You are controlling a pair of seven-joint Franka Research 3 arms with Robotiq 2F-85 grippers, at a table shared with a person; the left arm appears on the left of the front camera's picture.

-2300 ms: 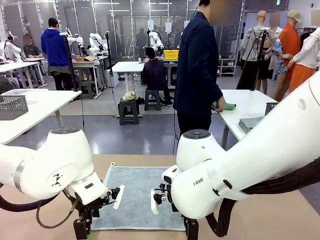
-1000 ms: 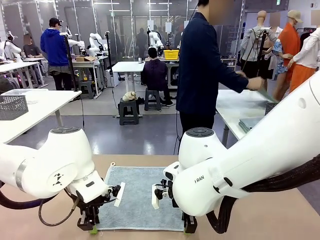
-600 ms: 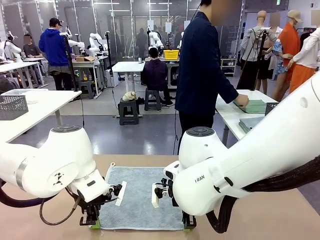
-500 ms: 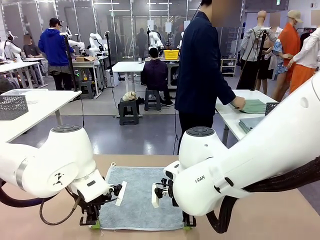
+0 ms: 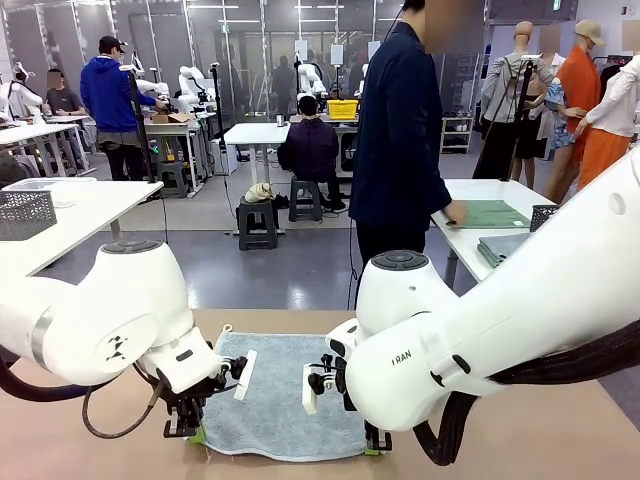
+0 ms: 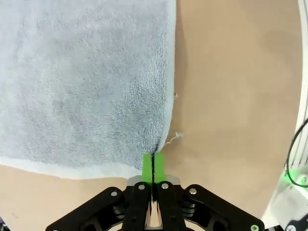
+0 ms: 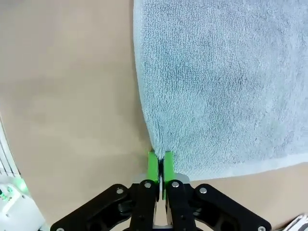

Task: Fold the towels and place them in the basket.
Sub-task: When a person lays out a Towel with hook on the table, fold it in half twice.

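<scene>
Both grippers have come down onto the towel's [image 5: 280, 400] near edge and closed. The left gripper [image 5: 197, 437] pinches the near left corner and the right gripper [image 5: 372, 450] the near right one, green pads pressed together on the hem in each wrist view. The pale blue-grey towel lies flat on the table [image 5: 560, 440], its far half free. This looks like the start of the first fold. The next move calls for lifting both corners together, level, and carrying them to the far edge without dragging the cloth. Nothing lies on it, though the arms' bulky joints crowd above. Far off, a person [image 5: 400, 130] rests a hand on a green cloth [image 5: 495, 213] on the right table, where a dark mesh bin [image 5: 541, 214], possibly the basket, stands right beside the cloth.
</scene>
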